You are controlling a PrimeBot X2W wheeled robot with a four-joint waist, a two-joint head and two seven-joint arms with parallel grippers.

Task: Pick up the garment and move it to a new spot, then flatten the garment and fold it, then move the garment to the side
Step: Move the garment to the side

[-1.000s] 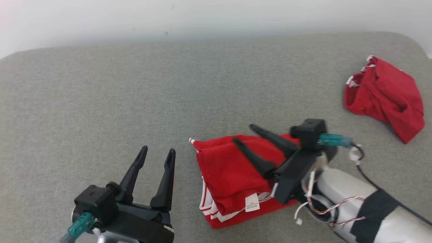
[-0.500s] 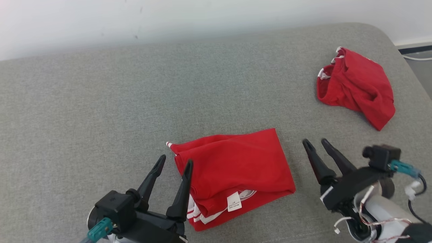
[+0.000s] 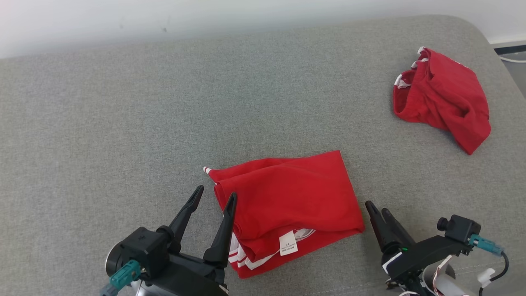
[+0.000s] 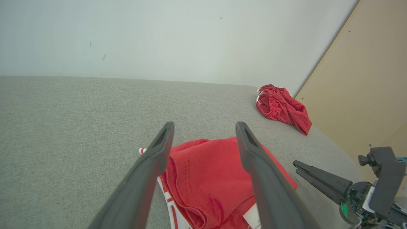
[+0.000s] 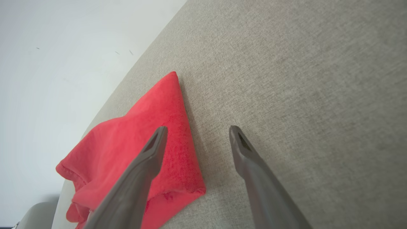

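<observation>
Flanking the folded garment (image 3: 283, 205) on the grey cushion (image 3: 123, 102) in the head view, the left gripper (image 3: 215, 192) and right gripper (image 3: 375, 206) sit empty, probably ready to shift it sideways. Left wrist view: jaws wide over its striped edge. Right wrist view: jaws wide beside its corner.

The right claw (image 3: 375, 206) has been drawn off the folded garment (image 3: 287, 201) to its right side, and the left claw (image 3: 216, 191) has been brought up over its left edge.
</observation>
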